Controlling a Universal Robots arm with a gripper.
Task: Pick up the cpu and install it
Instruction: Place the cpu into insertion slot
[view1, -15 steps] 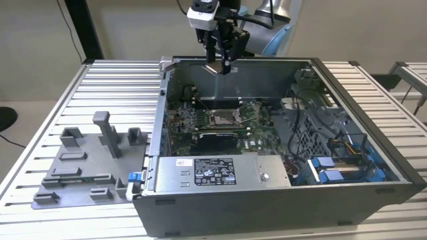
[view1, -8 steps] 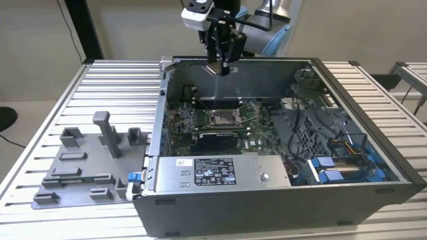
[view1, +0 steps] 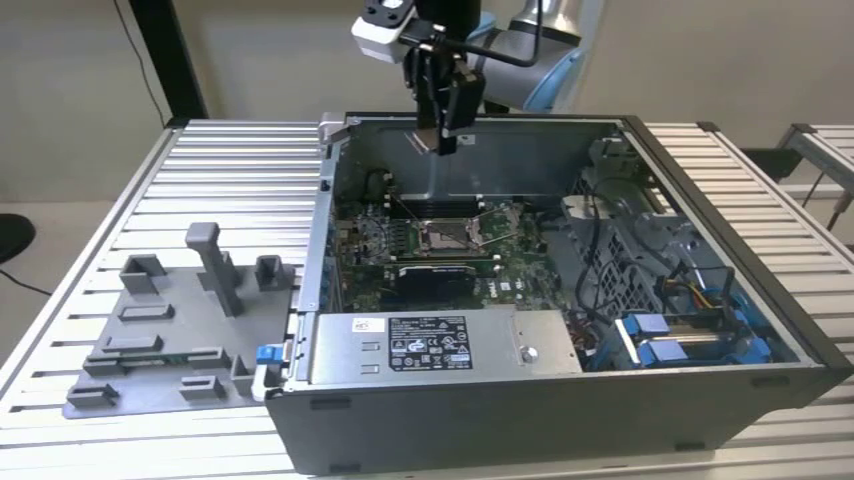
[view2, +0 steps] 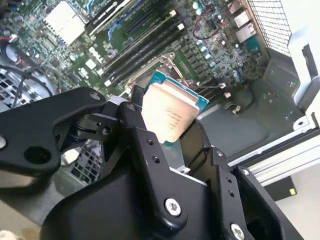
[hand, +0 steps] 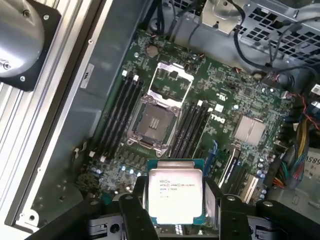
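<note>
Slatted aluminium table (view1: 227, 170) is carrying an open computer case (view1: 534, 410); gripper (view1: 445, 130) is clamping the cpu (hand: 175, 195) by opposite edges, above the open socket (hand: 152, 122); chip is judged light, stiff, fragile underneath; edges suiting grip.

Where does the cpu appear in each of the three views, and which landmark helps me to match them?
Exterior view: the cpu sits at the tip of the hand, in front of the computer case's far wall.
Second wrist view: the cpu is held tilted over the motherboard.
First wrist view: the cpu faces the camera, printed top showing.
Shared landmark: the open, empty socket.
</note>
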